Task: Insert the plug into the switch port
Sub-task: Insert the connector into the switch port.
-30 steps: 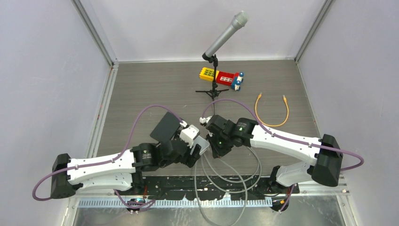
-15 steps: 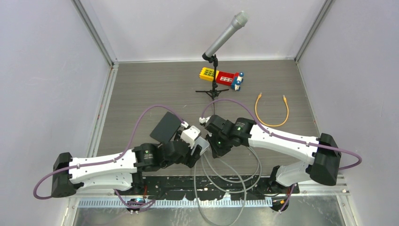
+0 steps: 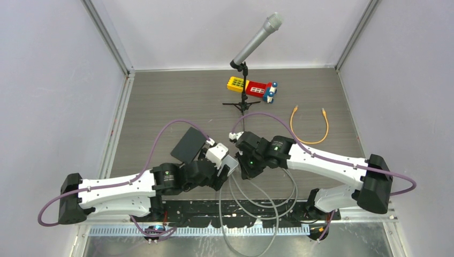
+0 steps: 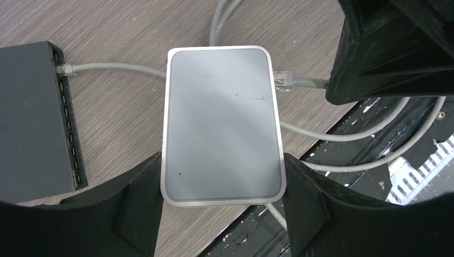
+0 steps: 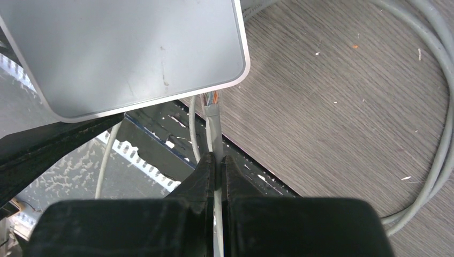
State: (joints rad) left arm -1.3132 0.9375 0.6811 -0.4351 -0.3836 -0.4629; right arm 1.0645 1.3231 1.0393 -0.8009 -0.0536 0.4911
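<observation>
My left gripper (image 4: 222, 184) is shut on a flat silver-grey box (image 4: 222, 126) and holds it by its two long sides; the box also shows in the top view (image 3: 230, 163). My right gripper (image 5: 217, 160) is shut on a grey cable (image 5: 214, 126) just behind its clear plug (image 4: 282, 80). The plug tip touches the box's right side. In the right wrist view the plug (image 5: 212, 98) is partly hidden under the box edge. A black switch (image 4: 35, 120) with a row of ports lies to the left, with another grey cable (image 4: 112, 68) plugged into its far end.
A microphone on a stand (image 3: 256, 40), a red and yellow toy (image 3: 251, 87) and an orange cable (image 3: 309, 126) are at the back. Loops of grey cable (image 3: 262, 198) lie over the table's front edge and the black rail (image 3: 241, 211).
Both arms have shifted only slightly. The left gripper still holds the silver-grey box and the right still holds the cable, with the plug at the box's side.
</observation>
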